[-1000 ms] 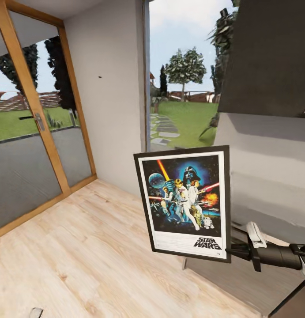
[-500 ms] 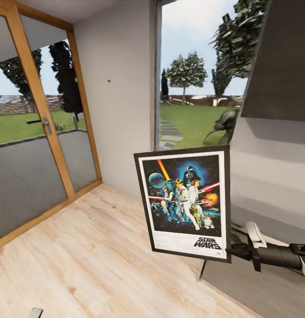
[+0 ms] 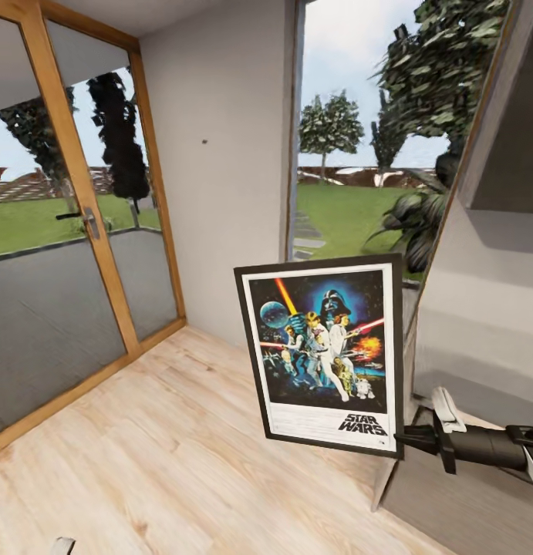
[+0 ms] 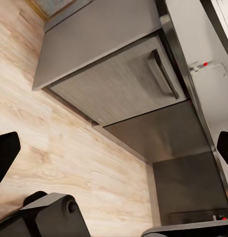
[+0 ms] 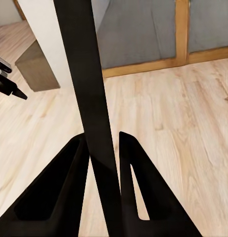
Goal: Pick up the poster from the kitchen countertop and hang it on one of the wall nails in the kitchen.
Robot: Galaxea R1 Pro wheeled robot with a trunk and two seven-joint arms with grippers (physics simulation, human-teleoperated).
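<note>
The Star Wars poster (image 3: 322,353) hangs upright in the air in the middle of the head view, its picture side facing me. My right gripper (image 3: 403,438) is shut on its lower right edge. In the right wrist view the poster's black frame (image 5: 81,64) runs as a dark bar between the two fingers of that gripper (image 5: 101,160), which press on it. A small dark wall nail (image 3: 204,142) sits high on the grey wall beyond the poster. My left gripper (image 4: 114,148) is open over the floor, and the kitchen countertop's thin edge (image 4: 179,59) lies ahead of it.
A wood-framed glass door (image 3: 85,223) fills the left side, with a tall window (image 3: 351,154) beside the nail wall. Grey cabinets (image 3: 482,324) stand at the right. Cabinet fronts (image 4: 114,84) and a tap (image 4: 208,66) show in the left wrist view. Light wooden floor (image 3: 158,462) stretches to the wall.
The whole head picture has shifted: door, wall and nail have slid to the right, so the camera turned left. The poster and right gripper keep their place in the picture.
</note>
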